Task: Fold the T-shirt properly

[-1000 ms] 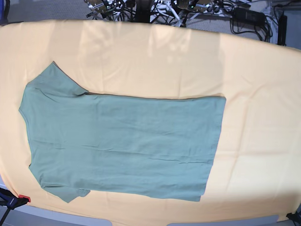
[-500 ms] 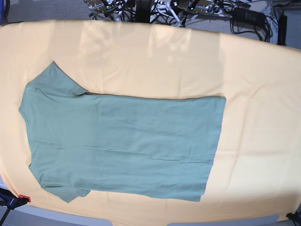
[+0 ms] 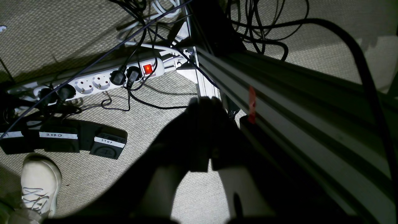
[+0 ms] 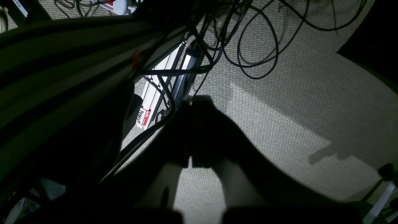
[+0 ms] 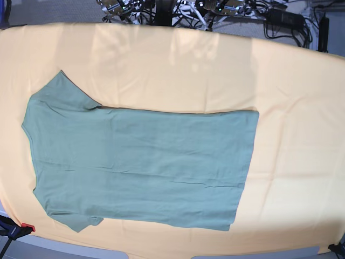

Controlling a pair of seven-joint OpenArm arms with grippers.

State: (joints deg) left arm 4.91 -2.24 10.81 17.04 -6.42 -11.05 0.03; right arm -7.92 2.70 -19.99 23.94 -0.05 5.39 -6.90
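Base view: the T-shirt [image 5: 140,162] lies spread flat on the yellow-orange cloth [image 5: 291,108] over the desk — no fold made yet, all of it left to do.

Left wrist view: my left pincer [image 3: 205,109] hangs closed, empty, above floor cables.

Right wrist view: my right pincer [image 4: 199,105] — likewise closed, holding nothing.

Grey woven carpet floor [image 3: 77,34] under rig. White power strip [image 3: 99,81] on carpet, red switch lit, black plugs in. Below strip: black pedal boxes [image 3: 62,140] with white labels. Black cables [image 4: 248,46] tangled above strip. Aluminium frame rail [image 3: 295,124] right of strip.
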